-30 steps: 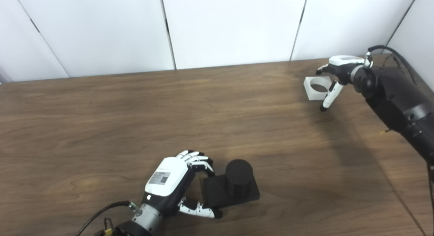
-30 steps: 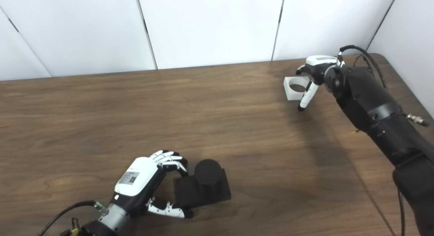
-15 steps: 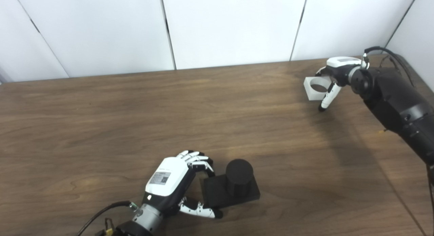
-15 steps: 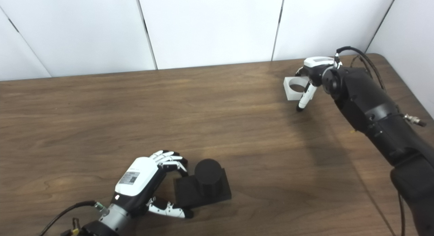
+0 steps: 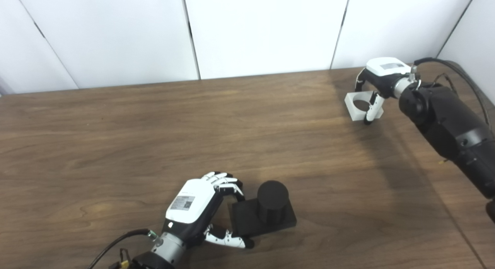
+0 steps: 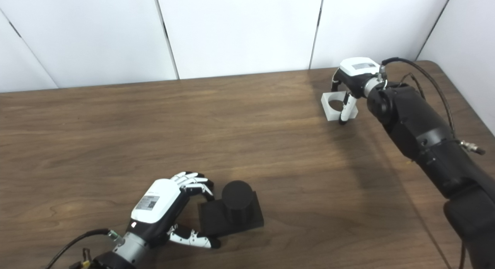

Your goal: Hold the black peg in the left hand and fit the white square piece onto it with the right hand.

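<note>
The right hand [image 5: 377, 77] curls around the white square piece [image 5: 357, 105], grip unconfirmed. It looks light, rigid; outer walls suit pinching. The left hand [image 5: 201, 207] clasps the black peg [image 5: 270, 207] base.

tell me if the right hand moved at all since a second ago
Yes. The right hand has swung left and over the white square piece, judged against the wall seam behind it, and its fingers now curl down around the piece.

two head cameras sitting side by side, looking down from high over the table [image 5: 116, 118], both sharing nearly the same scene
</note>
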`<action>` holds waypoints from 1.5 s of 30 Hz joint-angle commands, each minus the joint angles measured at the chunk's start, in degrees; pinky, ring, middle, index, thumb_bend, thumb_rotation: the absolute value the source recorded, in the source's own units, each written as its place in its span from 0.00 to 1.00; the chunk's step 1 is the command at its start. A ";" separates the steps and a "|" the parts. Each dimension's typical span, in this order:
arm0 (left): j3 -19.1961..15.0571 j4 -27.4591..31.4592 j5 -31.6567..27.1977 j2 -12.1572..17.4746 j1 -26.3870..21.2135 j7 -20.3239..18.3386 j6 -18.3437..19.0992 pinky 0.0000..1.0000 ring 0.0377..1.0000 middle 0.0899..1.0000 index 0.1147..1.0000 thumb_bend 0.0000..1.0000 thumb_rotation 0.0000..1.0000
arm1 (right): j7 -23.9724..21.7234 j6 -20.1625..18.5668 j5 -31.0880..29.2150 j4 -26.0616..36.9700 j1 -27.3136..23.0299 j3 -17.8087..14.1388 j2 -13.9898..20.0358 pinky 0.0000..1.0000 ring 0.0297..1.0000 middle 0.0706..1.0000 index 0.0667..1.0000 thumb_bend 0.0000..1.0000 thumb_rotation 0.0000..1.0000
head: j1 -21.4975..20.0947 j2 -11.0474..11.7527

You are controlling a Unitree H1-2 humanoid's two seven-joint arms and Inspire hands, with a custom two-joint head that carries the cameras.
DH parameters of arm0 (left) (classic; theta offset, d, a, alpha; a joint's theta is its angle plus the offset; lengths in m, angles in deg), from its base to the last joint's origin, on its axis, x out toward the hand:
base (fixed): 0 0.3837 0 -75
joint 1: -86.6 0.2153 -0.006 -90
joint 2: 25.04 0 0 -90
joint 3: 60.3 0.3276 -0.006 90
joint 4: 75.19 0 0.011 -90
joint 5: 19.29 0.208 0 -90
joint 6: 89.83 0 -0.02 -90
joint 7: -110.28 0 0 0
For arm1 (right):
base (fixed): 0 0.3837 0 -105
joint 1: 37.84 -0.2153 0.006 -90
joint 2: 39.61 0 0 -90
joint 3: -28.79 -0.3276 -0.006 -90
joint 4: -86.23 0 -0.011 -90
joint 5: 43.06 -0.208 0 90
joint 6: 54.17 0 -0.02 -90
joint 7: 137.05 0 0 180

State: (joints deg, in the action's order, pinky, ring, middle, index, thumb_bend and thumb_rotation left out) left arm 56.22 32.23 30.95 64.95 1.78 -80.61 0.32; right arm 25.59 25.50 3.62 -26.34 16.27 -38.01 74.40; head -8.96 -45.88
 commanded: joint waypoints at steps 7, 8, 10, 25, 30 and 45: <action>0.86 -0.64 1.04 -0.10 0.31 -2.58 0.63 0.90 0.85 0.77 0.42 0.52 0.05 | 4.17 2.75 1.26 -0.92 -0.64 -1.03 1.07 0.76 0.83 0.74 0.45 0.52 0.13 | 0.15 0.07; 0.86 -0.62 1.10 -0.12 0.30 -2.47 0.57 0.90 0.85 0.77 0.42 0.52 0.05 | 4.22 2.64 1.20 -0.89 -0.45 -1.18 1.04 0.76 0.83 0.73 0.45 0.52 0.13 | 0.24 0.03; 0.86 -0.58 1.31 -0.15 0.28 -2.32 0.48 0.90 0.85 0.76 0.42 0.52 0.05 | 3.97 2.43 1.16 -0.66 -0.16 -1.41 1.05 0.76 0.83 0.73 0.45 0.52 0.13 | 0.27 -0.03; 0.87 -0.79 1.52 -0.48 -0.22 -3.08 1.08 0.91 0.85 0.77 0.42 0.52 0.05 | -6.25 1.64 -0.40 17.26 0.92 -4.04 3.15 0.86 0.84 0.75 0.45 0.52 0.13 | 0.54 0.01; 0.98 -0.71 1.72 -0.53 -0.40 -3.39 1.29 0.92 0.86 0.77 0.42 0.52 0.05 | -13.41 -1.03 0.38 28.71 2.08 -5.99 3.59 0.89 0.85 0.75 0.45 0.53 0.14 | 0.66 -0.04; 1.56 -0.80 2.53 -0.47 -0.93 -3.75 1.48 0.90 0.85 0.76 0.42 0.52 0.05 | -44.56 -11.39 -1.07 55.16 -3.68 -5.58 0.18 0.82 0.82 0.74 0.45 0.52 0.14 | 1.07 -0.97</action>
State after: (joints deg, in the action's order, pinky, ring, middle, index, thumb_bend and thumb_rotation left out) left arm 56.60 32.33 32.19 64.24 1.15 -81.61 1.65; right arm -16.52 16.30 2.84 26.75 16.58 -42.85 74.40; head -7.82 -46.84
